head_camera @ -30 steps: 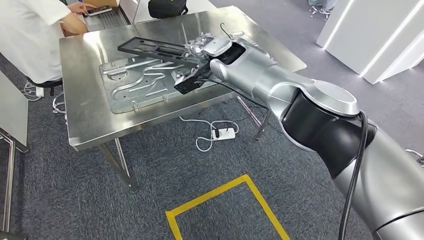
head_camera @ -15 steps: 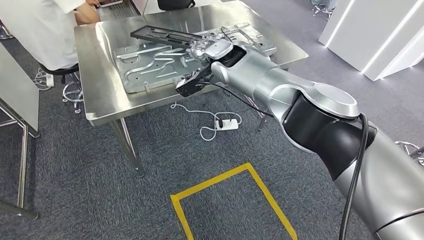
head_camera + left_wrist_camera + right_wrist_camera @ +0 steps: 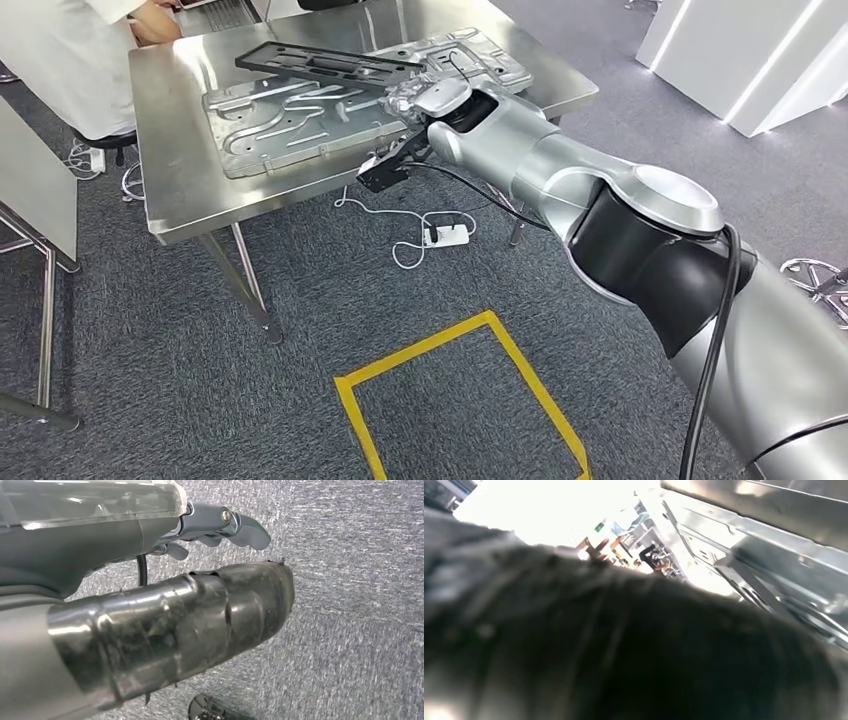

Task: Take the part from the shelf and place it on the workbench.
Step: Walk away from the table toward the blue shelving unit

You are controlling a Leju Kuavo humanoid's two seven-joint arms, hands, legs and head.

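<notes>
A long black slotted part hangs just above the steel workbench, over a large grey pressed metal panel that lies on it. My right hand grips the part's near end; the silver arm reaches in from the lower right. The right wrist view has a dark blur up close with the metal panel beyond it. In the left wrist view my left hand hangs over grey carpet, holding nothing, fingers apart from the thumb.
A person in white sits at the workbench's far left corner. The pressed panel extends to the back right. A power strip with a white cable lies under the bench. Yellow floor tape and a metal frame are nearer.
The whole picture has shifted, so the camera moved. The right hand still holds the black part over the panel on the workbench.
</notes>
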